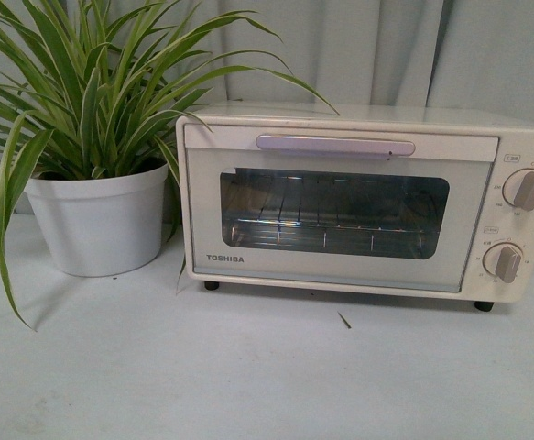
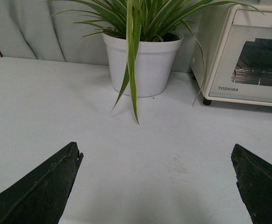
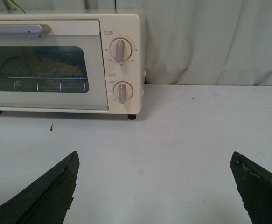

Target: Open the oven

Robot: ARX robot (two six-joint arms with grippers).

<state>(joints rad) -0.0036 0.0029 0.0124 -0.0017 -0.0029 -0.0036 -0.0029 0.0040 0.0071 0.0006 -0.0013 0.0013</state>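
Cream-white oven (image 1: 340, 197) stood shut, handle (image 1: 335, 145) crosswise, ahead of the nearer right end effector (image 3: 154, 186); that and the left end effector (image 2: 156, 182) gaped empty.

A white pot (image 1: 100, 223) stands upright on the pale table (image 1: 248, 376), smooth and wider at the rim than at the foot. Out of the pot rises a plant (image 1: 92, 92) with long green leaves striped cream; they arch out over the pot's rim, and some droop past its wall toward the table. Behind the pot hangs a grey-green curtain (image 1: 386, 46) in soft folds. Well apart from the pot, to its right, a small dark sliver (image 1: 344, 320) lies on the table
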